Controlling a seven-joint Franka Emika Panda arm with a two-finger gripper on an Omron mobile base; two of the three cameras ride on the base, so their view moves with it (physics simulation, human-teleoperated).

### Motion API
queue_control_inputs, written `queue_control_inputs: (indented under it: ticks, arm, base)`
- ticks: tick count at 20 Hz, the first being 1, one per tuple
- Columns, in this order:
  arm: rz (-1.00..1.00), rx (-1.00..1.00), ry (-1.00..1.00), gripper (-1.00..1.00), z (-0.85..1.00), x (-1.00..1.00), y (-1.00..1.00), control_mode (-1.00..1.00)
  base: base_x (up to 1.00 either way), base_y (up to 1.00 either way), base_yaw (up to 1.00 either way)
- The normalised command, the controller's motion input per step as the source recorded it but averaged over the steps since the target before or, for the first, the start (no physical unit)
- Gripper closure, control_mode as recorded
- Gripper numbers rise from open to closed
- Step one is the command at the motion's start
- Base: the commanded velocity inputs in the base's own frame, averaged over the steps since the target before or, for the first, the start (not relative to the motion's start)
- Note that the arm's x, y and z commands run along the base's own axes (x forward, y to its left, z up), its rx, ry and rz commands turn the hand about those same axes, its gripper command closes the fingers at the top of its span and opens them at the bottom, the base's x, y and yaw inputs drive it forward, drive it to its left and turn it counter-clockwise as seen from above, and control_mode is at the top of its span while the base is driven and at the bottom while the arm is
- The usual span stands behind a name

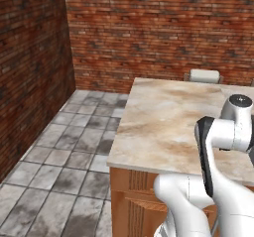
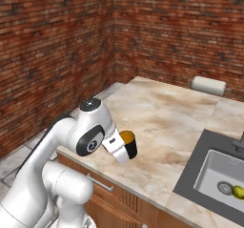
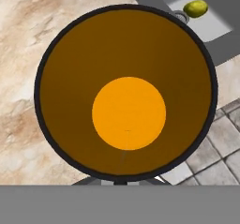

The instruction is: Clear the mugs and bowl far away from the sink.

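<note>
Pincer (image 2: 125, 151) clenched on black mug (image 2: 128, 144), fingertips hidden behind rim; sink (image 2: 224, 174) cut off at rt edge.

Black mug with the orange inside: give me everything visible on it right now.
The black cylindrical mug with yellow-orange inside sits at the end of the shut gripper, over the marble counter near its front edge, left of the grey sink. It does not rest on the counter. It looks tilted. The hand view looks straight into its mouth: thin black rim, brownish-orange wall, bright orange bottom, empty. A bit of the black handle shows between the gripper's fingers.
</note>
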Motion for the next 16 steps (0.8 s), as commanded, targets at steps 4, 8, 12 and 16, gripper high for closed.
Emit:
queue_control_inputs:
  ticks: [4, 8, 12, 16]
  arm:
    - [-0.01, 0.02, 0.01, 1.0, -0.02, -0.07, 0.0, -1.0]
    - [0.0, 0.0, 0.02, 1.0, 0.0, 0.0, 0.0, -1.0]
    - [0.01, 0.0, 0.0, 1.0, 0.0, 0.0, 0.03, -1.0]
    - [0.0, 0.0, 0.0, 1.0, 0.0, 0.0, 0.0, 1.0]
  base:
    - [0.0, 0.0, 0.0]
    - [0.0, 0.0, 0.0]
    - [0.0, 0.0, 0.0]
    - [0.0, 0.0, 0.0]
